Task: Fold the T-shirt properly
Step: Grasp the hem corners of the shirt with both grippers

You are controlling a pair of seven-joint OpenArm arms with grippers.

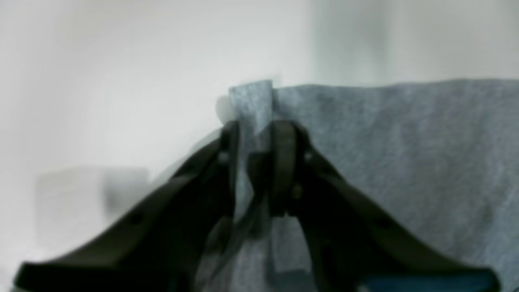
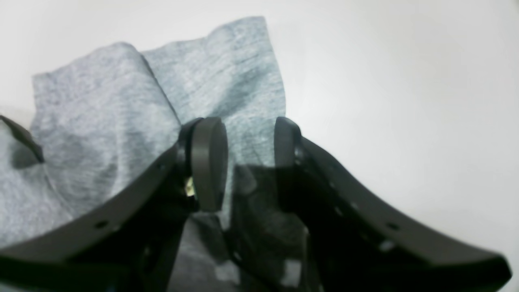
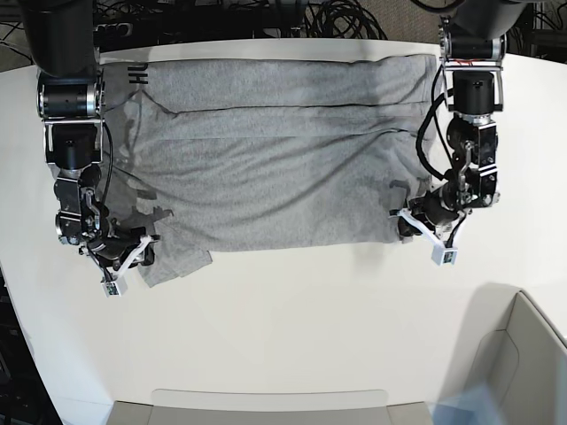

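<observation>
The heather-grey T-shirt [image 3: 266,168] lies spread flat across the white table [image 3: 310,328], with a bit of black lettering [image 3: 137,75] showing at its far left corner. My left gripper [image 3: 409,223] is at the shirt's near right corner. In the left wrist view it [image 1: 256,140] is shut on an upright fold of the grey cloth [image 1: 405,142]. My right gripper [image 3: 137,248] is at the near left corner, over a crumpled flap. In the right wrist view it [image 2: 247,146] stands open, its pads apart over the cloth [image 2: 101,121].
A grey bin [image 3: 523,354] stands at the near right and a shallow tray edge [image 3: 266,403] at the near middle. Black cables [image 3: 337,18] run behind the table's far edge. Bare white table lies between the shirt and the tray.
</observation>
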